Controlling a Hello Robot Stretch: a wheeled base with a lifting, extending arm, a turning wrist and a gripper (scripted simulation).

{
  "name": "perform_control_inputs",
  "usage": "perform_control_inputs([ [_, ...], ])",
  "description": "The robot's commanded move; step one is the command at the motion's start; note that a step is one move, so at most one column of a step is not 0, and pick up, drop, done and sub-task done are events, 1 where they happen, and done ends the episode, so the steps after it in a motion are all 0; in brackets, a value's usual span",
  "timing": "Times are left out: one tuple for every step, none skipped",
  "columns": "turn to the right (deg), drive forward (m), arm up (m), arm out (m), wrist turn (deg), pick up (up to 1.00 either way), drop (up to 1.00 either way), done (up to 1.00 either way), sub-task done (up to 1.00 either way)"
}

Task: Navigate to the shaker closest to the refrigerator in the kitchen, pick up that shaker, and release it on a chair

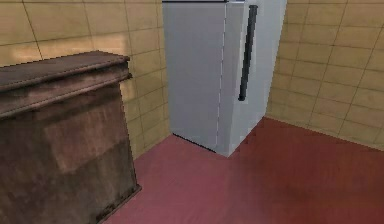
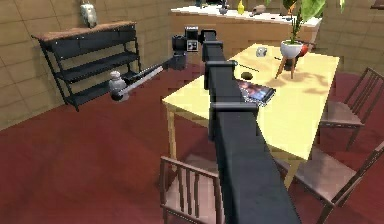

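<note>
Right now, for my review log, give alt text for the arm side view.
The robot's dark arm extends past a yellow dining table, its fingers ending at a small pale object before a dark shelf unit. Wooden chairs surround the table, which bears a potted plant.

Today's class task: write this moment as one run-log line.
ahead: fridge | side: gripper toward shelf, pale blob at tip | hold: cannot tell | near: table, chair

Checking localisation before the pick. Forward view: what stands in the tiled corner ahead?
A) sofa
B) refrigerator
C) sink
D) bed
B: a tall pale refrigerator with a dark handle stands in that corner, to the right of a brown cabinet.
</note>
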Motion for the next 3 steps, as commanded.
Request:
perform_control_inputs([
  [0.0, 0.00, 0.00, 0.00, 45.0, 0.00, 0.00, 0.00, 0.00],
  [0.0, 0.00, 0.00, 0.00, 45.0, 0.00, 0.00, 0.00, 0.00],
  [0.0, 0.00, 0.00, 0.00, 12.0, 0.00, 0.00, 0.00, 0.00],
])
